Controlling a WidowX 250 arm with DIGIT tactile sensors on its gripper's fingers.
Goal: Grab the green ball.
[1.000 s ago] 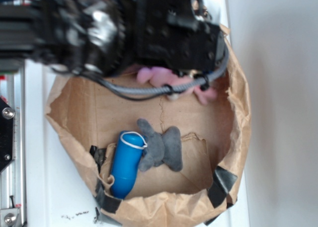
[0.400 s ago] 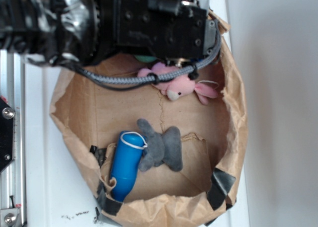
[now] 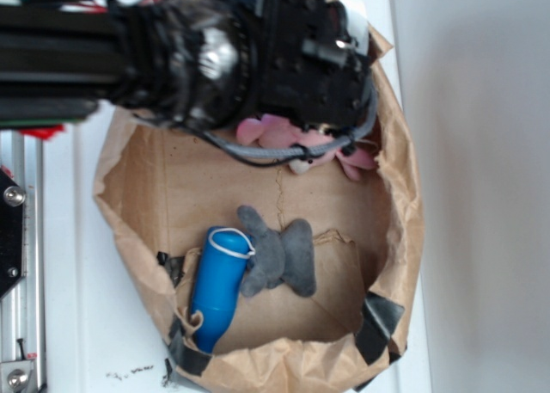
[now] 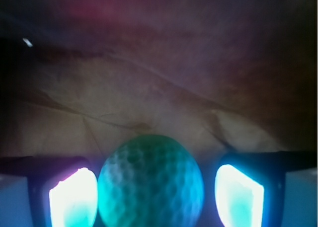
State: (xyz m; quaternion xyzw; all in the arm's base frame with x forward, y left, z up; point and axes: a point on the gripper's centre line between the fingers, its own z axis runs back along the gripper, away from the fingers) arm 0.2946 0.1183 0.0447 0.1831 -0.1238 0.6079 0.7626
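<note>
The green ball (image 4: 150, 183), round and dimpled, fills the lower middle of the wrist view. It sits between the two lit fingers of my gripper (image 4: 156, 199). The left finger (image 4: 73, 197) is almost against the ball, and a dark gap separates it from the right finger (image 4: 238, 196). The gripper is open around the ball, close above the brown paper floor. In the exterior view the black arm (image 3: 258, 58) hangs over the upper part of the paper bag (image 3: 404, 230). There it hides both the ball and the fingers.
A pink plush bunny (image 3: 288, 135) pokes out from under the arm. A grey plush animal (image 3: 279, 254) and a blue cylinder (image 3: 216, 283) lie in the lower half of the bag. The crumpled bag walls rise all around. A metal rail (image 3: 17, 238) runs along the left.
The arm has shifted over the top of the bag and again covers most of the pink bunny. The sliver of green seen under it 0.4 s ago is now hidden.
</note>
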